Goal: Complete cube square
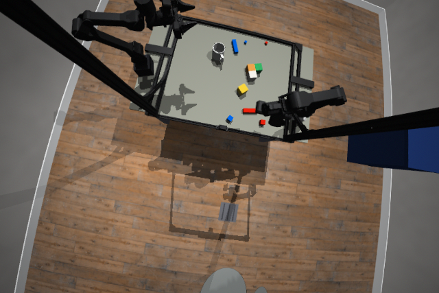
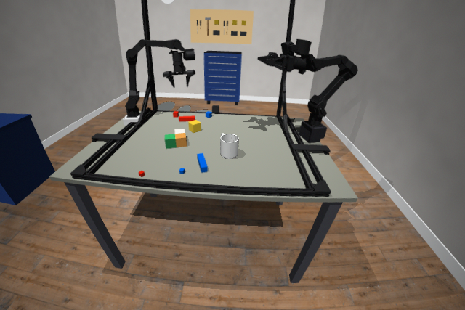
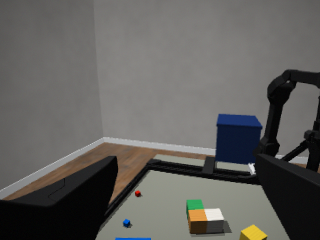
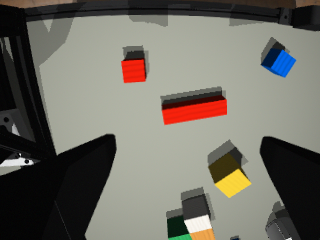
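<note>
Three cubes sit in an L on the table: orange, green and white. They also show in the exterior view as orange, green and white. The loose yellow cube lies apart from them, turned a little, and shows in both wrist views. My left gripper is open and empty, high over a table corner. My right gripper is open and empty, pointing down above the opposite edge.
A white mug stands near the left arm's side. A blue bar, a red bar, a red cube, a blue cube and two tiny cubes lie around. A black frame rims the table.
</note>
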`<state>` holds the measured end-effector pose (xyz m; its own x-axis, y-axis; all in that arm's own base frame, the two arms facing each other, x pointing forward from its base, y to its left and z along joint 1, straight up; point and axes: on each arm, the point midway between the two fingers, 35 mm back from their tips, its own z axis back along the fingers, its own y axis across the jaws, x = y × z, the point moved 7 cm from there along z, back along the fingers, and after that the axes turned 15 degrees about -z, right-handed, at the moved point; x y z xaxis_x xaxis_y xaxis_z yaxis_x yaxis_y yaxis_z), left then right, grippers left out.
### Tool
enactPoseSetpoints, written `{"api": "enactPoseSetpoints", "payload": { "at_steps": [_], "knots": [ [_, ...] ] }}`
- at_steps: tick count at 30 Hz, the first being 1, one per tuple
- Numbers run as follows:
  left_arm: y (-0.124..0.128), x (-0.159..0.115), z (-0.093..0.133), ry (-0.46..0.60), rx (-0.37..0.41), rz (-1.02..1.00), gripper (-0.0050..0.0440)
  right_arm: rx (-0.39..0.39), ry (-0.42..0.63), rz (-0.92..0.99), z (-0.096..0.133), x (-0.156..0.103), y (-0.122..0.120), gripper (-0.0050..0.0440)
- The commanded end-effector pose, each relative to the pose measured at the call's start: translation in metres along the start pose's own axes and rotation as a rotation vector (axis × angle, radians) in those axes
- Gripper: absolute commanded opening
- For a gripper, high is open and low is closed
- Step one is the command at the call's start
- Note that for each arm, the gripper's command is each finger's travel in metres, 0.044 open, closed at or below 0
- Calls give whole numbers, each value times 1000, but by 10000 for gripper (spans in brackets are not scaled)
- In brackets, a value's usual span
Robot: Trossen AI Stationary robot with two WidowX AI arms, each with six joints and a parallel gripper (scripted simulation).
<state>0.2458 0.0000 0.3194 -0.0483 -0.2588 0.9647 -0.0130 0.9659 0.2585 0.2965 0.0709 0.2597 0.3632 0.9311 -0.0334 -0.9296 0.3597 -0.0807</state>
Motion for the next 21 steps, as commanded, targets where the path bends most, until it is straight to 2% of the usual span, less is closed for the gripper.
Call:
{"api": "enactPoseSetpoints", "payload": {
  "at_steps": [1, 17, 18, 21],
  "knots": [
    [0, 0, 0, 0, 0, 0, 400, 0, 0, 0, 0, 0, 0, 400],
    [0, 0, 0, 0, 0, 0, 400, 0, 0, 0, 0, 0, 0, 400],
    [0, 0, 0, 0, 0, 0, 400, 0, 0, 0, 0, 0, 0, 376],
    [0, 0, 0, 0, 0, 0, 400, 0, 0, -2, 0, 0, 0, 368]
  ]
}}
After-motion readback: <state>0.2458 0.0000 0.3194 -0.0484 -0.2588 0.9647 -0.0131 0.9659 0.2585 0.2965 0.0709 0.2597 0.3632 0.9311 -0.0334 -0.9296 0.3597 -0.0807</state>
